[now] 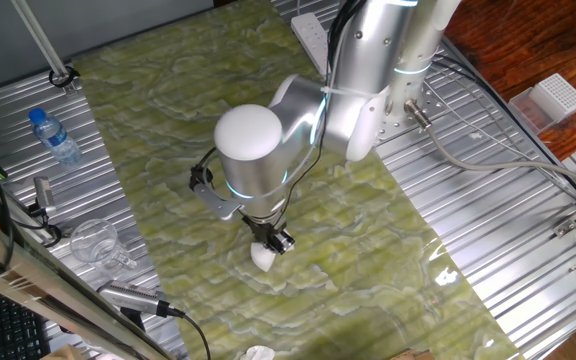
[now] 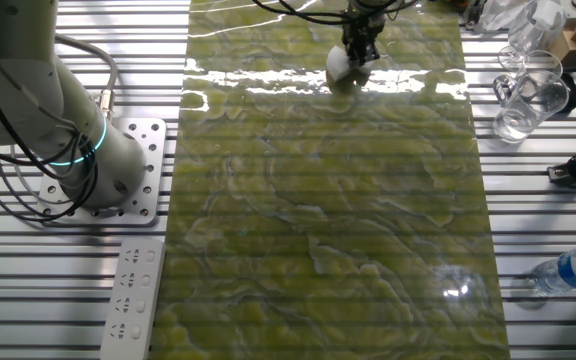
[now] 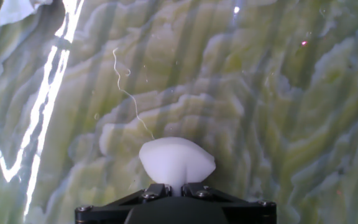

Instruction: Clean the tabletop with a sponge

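Pinched between my fingers, the sponge (image 3: 177,162) bulges out white and rounded just ahead of my gripper (image 3: 174,188), whose jaws are closed tight on its back edge. Beneath it lies the tabletop (image 3: 278,106), glossy yellow-green with pale veins, and from the fixed views the sponge (image 1: 263,257) appears to sit at or just on the sheet near one end of it, though I cannot tell for certain that it presses down. To wipe well, I judge that I should keep steady, light downward pressure so the soft block flattens against the surface without folding out of my grip, and travel in long, overlapping passes along the sheet. Farther off, a white crumpled scrap (image 3: 11,9) lies at the upper left corner.
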`<act>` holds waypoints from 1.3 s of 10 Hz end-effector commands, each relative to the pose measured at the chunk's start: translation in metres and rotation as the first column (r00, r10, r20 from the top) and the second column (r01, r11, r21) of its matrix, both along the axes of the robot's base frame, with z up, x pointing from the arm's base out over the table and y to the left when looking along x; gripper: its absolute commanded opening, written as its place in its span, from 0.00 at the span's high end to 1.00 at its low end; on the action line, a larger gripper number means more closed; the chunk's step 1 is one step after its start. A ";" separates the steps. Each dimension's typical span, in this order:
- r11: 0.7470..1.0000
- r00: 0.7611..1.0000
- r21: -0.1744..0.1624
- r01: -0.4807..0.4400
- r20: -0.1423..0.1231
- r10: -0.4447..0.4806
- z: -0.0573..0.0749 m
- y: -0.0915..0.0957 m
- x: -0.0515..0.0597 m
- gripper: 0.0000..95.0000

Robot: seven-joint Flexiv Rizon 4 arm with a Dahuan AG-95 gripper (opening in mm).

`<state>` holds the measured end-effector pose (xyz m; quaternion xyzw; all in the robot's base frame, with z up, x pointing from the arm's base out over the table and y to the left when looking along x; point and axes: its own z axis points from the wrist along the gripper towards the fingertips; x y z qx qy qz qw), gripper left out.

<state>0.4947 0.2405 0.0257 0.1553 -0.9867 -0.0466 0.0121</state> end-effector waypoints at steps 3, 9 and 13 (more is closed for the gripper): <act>0.999 0.999 -0.004 -0.032 0.001 0.032 0.003 0.001 0.009 1.00; 0.999 0.999 -0.028 -0.043 -0.007 0.043 -0.005 0.013 0.015 1.00; 0.998 0.998 -0.027 -0.056 -0.006 0.056 -0.013 0.017 0.018 1.00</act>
